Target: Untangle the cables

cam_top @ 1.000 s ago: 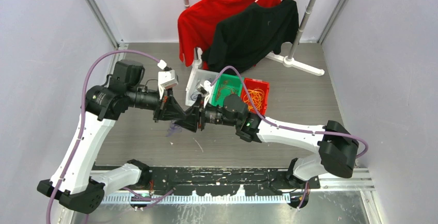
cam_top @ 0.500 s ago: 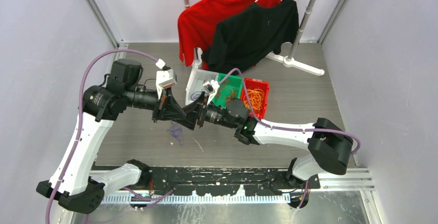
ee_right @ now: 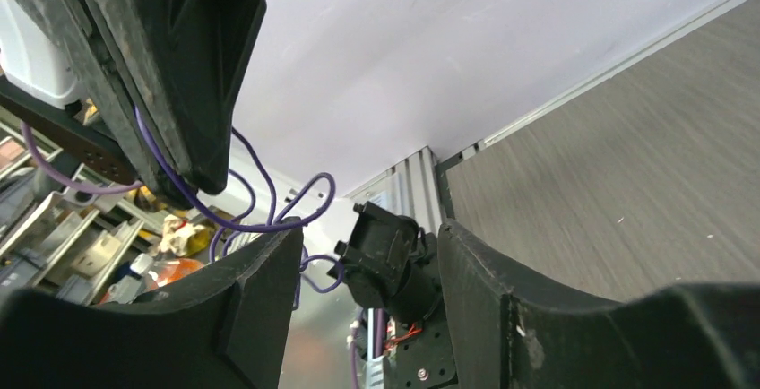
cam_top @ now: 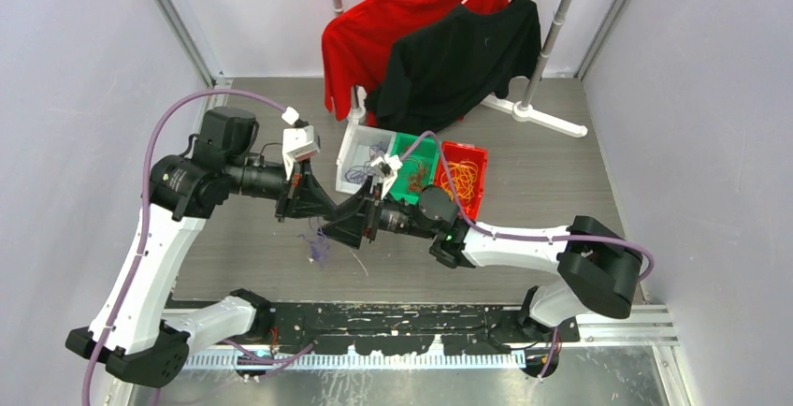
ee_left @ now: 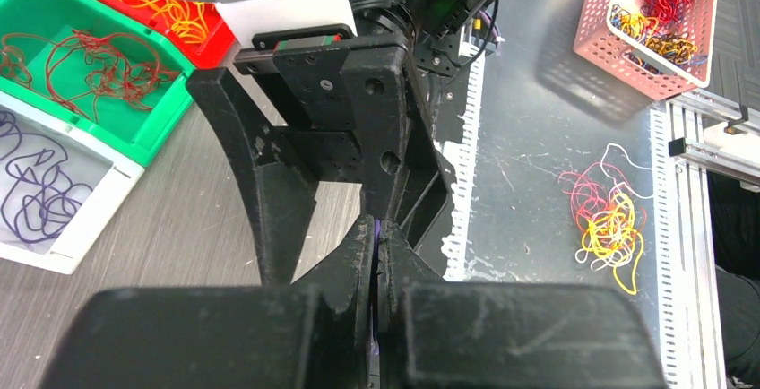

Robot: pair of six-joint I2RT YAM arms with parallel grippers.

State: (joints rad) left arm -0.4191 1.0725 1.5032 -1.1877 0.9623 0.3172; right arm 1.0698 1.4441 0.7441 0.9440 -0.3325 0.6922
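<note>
Midair, left pincer (ee_left: 376,237) pinches purple cables (cam_top: 319,243); right pincer (ee_right: 369,235) spread beside.

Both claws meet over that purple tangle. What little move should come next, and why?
Probably closing the right gripper on a loop of the purple wire. The left gripper is shut on that wire, while the right one's fingers stand apart with loops hanging beside them; a second hold would let the arms pull the tangle apart.
</note>
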